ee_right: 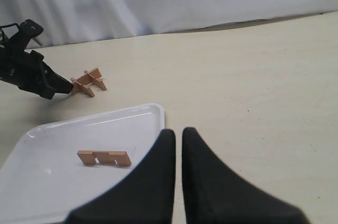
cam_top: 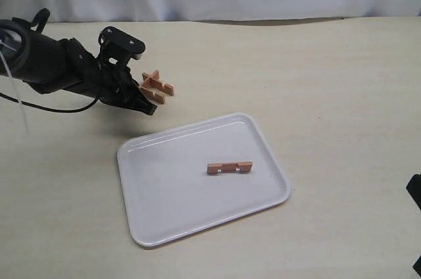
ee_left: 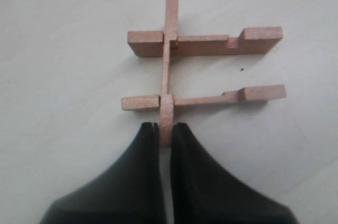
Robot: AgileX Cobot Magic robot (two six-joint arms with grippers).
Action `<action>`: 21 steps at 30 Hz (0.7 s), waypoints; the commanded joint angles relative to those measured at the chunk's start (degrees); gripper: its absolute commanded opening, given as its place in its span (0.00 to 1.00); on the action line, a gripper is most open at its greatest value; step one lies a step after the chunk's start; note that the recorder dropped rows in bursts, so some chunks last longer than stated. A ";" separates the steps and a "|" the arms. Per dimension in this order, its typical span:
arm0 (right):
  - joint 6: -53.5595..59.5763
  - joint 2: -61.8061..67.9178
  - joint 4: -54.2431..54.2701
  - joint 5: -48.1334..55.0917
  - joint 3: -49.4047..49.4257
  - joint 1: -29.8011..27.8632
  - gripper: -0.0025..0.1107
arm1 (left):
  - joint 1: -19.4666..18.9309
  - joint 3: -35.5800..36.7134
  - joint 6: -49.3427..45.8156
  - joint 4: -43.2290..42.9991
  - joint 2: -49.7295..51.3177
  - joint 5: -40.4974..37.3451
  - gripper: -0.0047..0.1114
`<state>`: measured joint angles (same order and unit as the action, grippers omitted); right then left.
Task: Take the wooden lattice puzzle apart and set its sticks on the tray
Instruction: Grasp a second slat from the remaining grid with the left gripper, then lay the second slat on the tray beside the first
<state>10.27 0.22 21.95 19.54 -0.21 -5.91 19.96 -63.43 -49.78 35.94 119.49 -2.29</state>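
Note:
The wooden lattice puzzle (cam_top: 156, 86) rests on the table beyond the tray's far left corner, now three sticks: two parallel bars crossed by one. My left gripper (ee_left: 166, 129) is shut on the near end of the crossing stick (ee_left: 168, 60), fingers (ee_left: 148, 145) pressed to both its sides. In the right wrist view the puzzle (ee_right: 87, 82) shows with the left gripper (ee_right: 67, 87) at it. One loose stick (cam_top: 229, 167) lies flat in the middle of the white tray (cam_top: 151, 154). My right gripper (ee_right: 174, 133) hovers well to the right of the tray, shut on nothing.
A pale curtain hangs behind the table's far edge (cam_top: 276, 21). A black cable (cam_top: 39, 106) trails from the left arm across the table. The dark edge of the right arm (cam_top: 415, 193) shows at the right border.

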 commanded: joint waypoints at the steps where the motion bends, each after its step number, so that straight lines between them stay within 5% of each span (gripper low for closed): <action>1: 0.41 -0.22 -0.40 0.07 0.21 0.00 0.06 | 0.11 -0.25 0.24 -0.35 -0.29 -0.69 0.04; 15: 0.41 -0.22 -0.40 0.07 0.21 0.00 0.06 | 0.41 -0.14 0.21 0.70 -9.51 -7.81 0.04; 21: 0.41 -0.22 -0.40 0.07 0.21 0.00 0.06 | 6.24 -0.28 -6.14 0.70 -12.24 -17.44 0.04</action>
<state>10.27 0.22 21.95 19.54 -0.21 -5.91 22.99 -63.43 -51.75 36.18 108.21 -13.95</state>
